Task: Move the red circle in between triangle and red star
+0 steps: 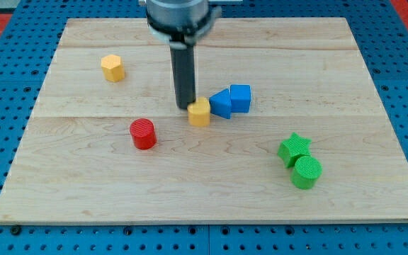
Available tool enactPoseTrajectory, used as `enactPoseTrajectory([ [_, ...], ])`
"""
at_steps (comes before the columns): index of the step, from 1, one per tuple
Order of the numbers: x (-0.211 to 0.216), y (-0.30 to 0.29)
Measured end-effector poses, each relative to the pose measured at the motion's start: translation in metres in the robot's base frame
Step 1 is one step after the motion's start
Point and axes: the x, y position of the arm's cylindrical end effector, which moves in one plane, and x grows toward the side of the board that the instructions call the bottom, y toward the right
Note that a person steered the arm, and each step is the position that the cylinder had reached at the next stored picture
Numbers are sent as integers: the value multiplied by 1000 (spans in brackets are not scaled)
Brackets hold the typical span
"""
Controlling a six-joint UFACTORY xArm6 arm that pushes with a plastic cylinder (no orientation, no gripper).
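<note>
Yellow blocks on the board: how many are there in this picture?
2. One yellow block is at the view's upper left. The other yellow block is near the centre, touching the blue blocks, with my tip at its left. None seems hidden.

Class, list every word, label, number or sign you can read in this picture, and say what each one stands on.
None: no readable text on the wooden board, the blocks, such as the red circle, or the blue pegboard beneath.

Wooden board carries red, yellow, blue, green blocks.
</note>
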Motion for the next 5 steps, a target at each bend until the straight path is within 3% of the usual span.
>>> enactPoseTrajectory([
  [1, 65, -16],
  [2, 86, -42],
  [3, 23, -84],
  [5, -86, -26],
])
